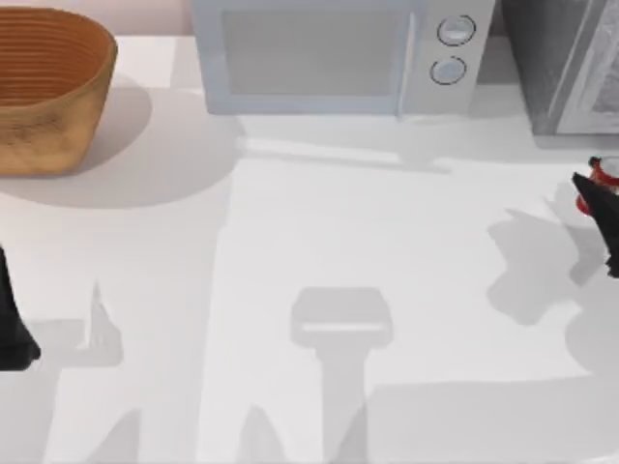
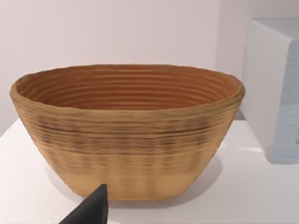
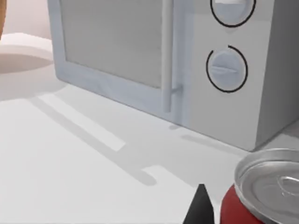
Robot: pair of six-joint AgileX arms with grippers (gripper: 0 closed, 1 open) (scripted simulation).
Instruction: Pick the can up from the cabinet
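One slip looks likely to me: the right gripper (image 1: pixel 602 208) sits tight against the can (image 1: pixel 598 179) at the table's (image 1: pixel 319 232) far right edge, just in front of the grey cabinet (image 1: pixel 566 68), and a glancing finger could tip it or push it off. Whether its fingers are spread or pinching, I cannot tell. The can's silver lid lies just beside one fingertip (image 3: pixel 201 205). The left gripper (image 1: pixel 12 319) waits at the left edge, near the basket (image 1: pixel 48 87).

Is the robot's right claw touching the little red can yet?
Cannot tell. In the top view the right gripper overlaps the can, hiding any gap. In the right wrist view a fingertip sits beside the can, contact unclear.
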